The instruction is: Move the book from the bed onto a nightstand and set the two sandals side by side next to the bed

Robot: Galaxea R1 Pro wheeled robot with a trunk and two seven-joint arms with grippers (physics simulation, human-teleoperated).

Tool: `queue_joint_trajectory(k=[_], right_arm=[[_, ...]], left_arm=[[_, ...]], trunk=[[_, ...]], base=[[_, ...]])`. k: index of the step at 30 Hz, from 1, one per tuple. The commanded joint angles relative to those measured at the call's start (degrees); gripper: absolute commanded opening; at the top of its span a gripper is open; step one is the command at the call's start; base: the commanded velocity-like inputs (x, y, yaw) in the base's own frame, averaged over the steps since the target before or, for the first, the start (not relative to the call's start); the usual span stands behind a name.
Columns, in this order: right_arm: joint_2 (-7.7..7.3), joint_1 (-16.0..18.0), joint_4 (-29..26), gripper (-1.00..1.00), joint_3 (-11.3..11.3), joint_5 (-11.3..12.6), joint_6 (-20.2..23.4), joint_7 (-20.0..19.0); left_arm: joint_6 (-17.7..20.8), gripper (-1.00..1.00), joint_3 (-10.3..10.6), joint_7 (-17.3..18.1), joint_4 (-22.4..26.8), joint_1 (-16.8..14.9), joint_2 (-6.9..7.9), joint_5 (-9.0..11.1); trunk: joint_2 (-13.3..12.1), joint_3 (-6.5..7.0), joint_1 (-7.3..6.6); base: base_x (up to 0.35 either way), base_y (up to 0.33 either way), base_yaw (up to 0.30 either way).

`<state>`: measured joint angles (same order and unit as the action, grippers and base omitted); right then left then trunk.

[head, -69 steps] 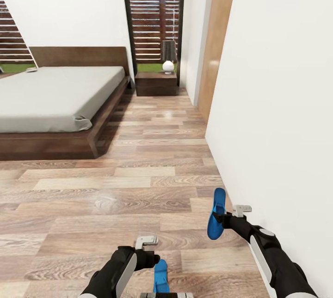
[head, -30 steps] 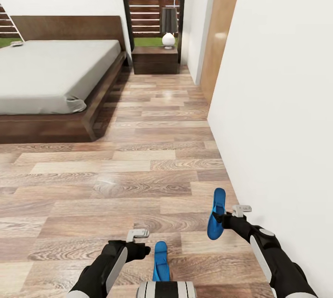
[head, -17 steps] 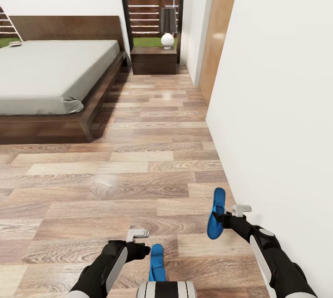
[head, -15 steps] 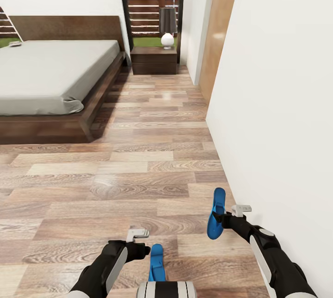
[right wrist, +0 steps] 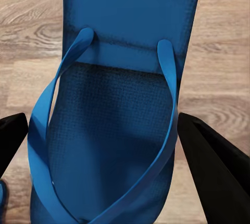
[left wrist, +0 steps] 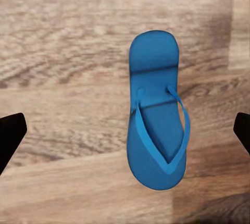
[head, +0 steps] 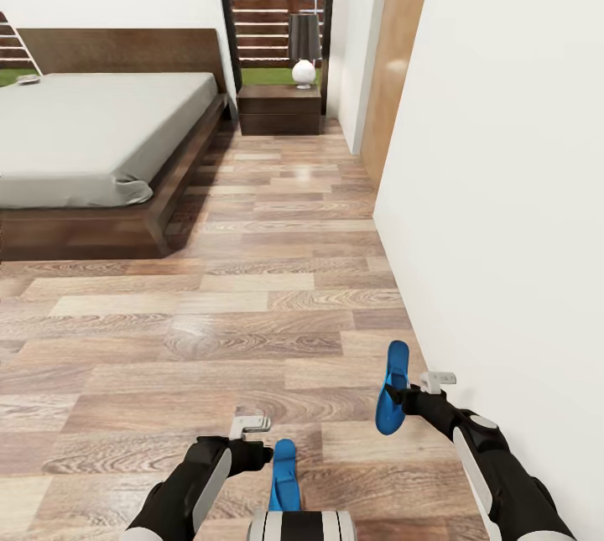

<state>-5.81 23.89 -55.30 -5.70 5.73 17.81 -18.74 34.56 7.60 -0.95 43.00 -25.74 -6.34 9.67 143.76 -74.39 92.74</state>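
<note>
The right gripper (head: 403,398) is clenched on one blue sandal (head: 391,388), which it holds flat off the floor (head: 252,306), toe toward six o'clock, close beside the white wall (head: 503,189). In the right wrist view the dark fingers (right wrist: 216,174) flank that sandal's sole, which fits a pinch across its width.

The left gripper (head: 262,450) is released: in the left wrist view its fingertips (left wrist: 10,138) stand wide apart with the other sandal (left wrist: 154,117) lying flat on the planks between them, untouched (it looks as though it has been set down, or is about to be picked up; I cannot say which). In the head view this sandal (head: 283,474) lies at six o'clock, just beside the robot's base.

The bed (head: 92,138) stands well apart at ten o'clock, the nightstand (head: 281,109) with its lamp (head: 304,50) at twelve. A small thing on the mattress's far corner (head: 28,80) may be the book; it is too small to tell. Neither sandal is next to the bed yet.
</note>
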Motion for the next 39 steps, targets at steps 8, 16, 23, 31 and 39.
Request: queue_joint_trajectory(k=[8, 16, 23, 31, 39], right_arm=[[0.01, 0.03, -0.07, -1.00, -0.05, 0.59, 0.45, -0.16], [0.01, 0.01, -0.06, -1.00, -0.01, 0.59, 0.39, -0.16], [0.01, 0.02, -0.04, -1.00, -0.01, 0.59, 0.39, -0.16], [0.23, 0.01, 0.16, -1.00, 0.11, 0.54, 0.35, -0.08], [0.53, 0.00, 0.40, -1.00, 0.16, 0.73, 0.13, -0.09]], left_arm=[[0.26, 1.00, 0.05, -0.13, 0.07, -0.01, 0.00, 0.29], [0.28, 1.00, 0.05, -0.27, 0.07, -0.01, -0.08, 0.26], [0.25, 1.00, 0.05, -0.28, 0.07, -0.01, -0.07, 0.26], [0.26, 1.00, 0.05, -0.28, 0.07, -0.01, -0.07, 0.26], [0.29, 1.00, 0.05, -0.28, 0.07, -0.01, -0.11, 0.34]], trunk=[[0.02, -0.04, -0.03], [0.02, -0.04, -0.03], [0.02, -0.04, -0.03], [0.02, -0.04, -0.03], [0.02, -0.04, -0.03]], base=[[-0.119, 0.000, 0.000], [0.036, -0.152, 0.000], [0.008, -0.022, 0.000], [0.000, 0.000, 0.000], [0.000, 0.000, 0.000]])
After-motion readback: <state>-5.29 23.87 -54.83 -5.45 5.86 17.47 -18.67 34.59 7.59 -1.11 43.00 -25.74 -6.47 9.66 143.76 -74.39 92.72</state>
